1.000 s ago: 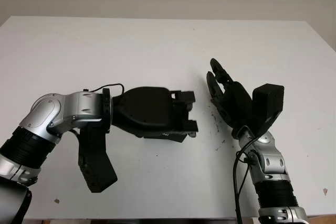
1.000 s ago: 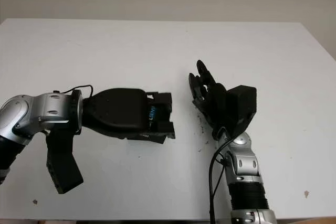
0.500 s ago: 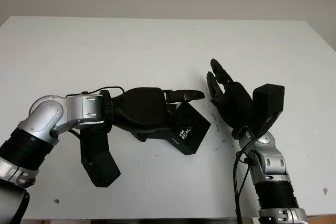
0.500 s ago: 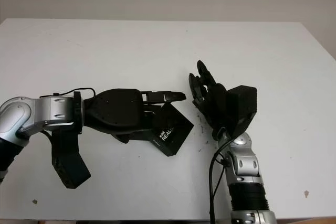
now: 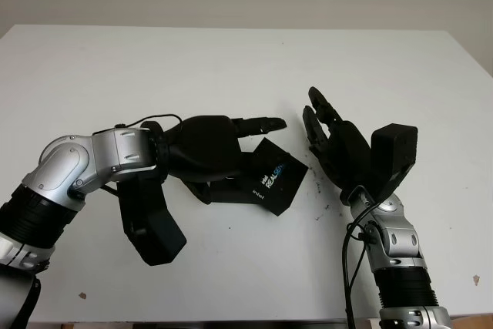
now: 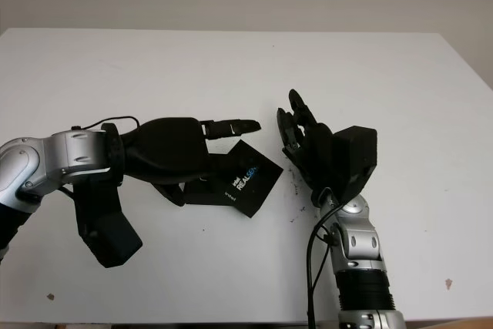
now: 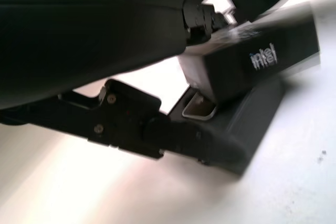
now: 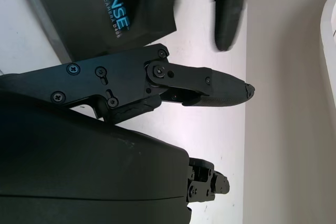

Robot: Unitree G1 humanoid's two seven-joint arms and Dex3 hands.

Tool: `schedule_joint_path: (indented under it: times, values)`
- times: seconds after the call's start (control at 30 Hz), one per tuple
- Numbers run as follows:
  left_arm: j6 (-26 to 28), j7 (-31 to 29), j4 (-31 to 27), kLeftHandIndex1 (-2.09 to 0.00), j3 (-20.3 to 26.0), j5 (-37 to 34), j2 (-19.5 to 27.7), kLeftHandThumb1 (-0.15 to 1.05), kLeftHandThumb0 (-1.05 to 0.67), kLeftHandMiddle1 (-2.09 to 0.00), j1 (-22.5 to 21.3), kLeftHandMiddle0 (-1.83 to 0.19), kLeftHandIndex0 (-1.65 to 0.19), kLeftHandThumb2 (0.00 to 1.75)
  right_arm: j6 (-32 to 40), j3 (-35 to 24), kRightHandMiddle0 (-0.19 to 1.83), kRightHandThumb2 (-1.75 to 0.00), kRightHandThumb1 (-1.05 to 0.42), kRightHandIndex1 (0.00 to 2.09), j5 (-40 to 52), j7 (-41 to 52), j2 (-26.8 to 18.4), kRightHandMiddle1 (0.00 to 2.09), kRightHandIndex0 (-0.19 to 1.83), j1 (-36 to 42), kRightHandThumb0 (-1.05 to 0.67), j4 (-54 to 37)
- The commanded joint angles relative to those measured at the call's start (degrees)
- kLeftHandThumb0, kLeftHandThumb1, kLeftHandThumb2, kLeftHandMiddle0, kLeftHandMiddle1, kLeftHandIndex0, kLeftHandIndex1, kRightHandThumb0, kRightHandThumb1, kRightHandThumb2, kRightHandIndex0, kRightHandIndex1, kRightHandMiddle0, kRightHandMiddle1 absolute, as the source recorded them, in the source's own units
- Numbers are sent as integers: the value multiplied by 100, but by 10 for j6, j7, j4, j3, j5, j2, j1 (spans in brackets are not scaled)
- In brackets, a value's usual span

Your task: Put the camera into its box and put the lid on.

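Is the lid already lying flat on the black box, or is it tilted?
Tilted: the lid sits askew, one edge raised off the box, under the left hand.

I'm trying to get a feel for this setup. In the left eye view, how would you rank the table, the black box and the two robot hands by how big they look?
1. table
2. left robot hand, on the box
3. right robot hand, open beside it
4. black box, partly covered, so its rank is unsure
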Motion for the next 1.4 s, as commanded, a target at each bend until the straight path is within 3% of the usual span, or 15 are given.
schedule_joint_path:
  times: [0.0, 0.17, 0.33, 0.7, 0.87, 1.2, 1.37]
  values:
    - [52, -47, -11, -4, 27, -72, -3, 105, -84, -7, -5, 3, 8, 13, -2, -4, -2, -49, -105, 6, 2, -4, 2, 6, -4, -2, -67, -10]
    - [236, -144, -17, -2, 91, -235, -5, 105, -94, -4, -28, 8, 13, 10, -19, -32, -3, -52, -105, 6, 13, -6, -19, 5, -4, -22, -70, -2]
    - [297, -167, -11, -2, 109, -287, 3, 105, -101, -4, -32, 14, 17, 13, -25, -48, -3, -55, -105, 6, 11, -11, -36, 6, -3, -34, -70, -4]
    - [302, -154, 0, -2, 101, -289, 0, 105, -102, -5, -35, 14, 19, 18, -12, -55, -2, -56, -105, 6, 19, -48, -28, 6, -3, -40, -62, -24]
    - [318, -153, 28, -1, 76, -271, -17, 105, -103, -2, -61, 19, 19, 14, 1, -66, -4, -59, -105, 5, 33, -57, -33, 5, -5, -50, -62, -35]
    - [278, -132, 124, 0, 28, -237, -74, 100, -101, -5, -85, 17, 19, 6, 15, -79, -5, -57, -105, 4, 45, -75, -30, 5, -8, -57, -62, -53]
    - [274, -140, 146, 0, 16, -236, -93, 95, -95, -5, -88, 18, 19, 4, 14, -75, -8, -61, -105, 3, 44, -74, -28, 4, -10, -52, -61, -59]
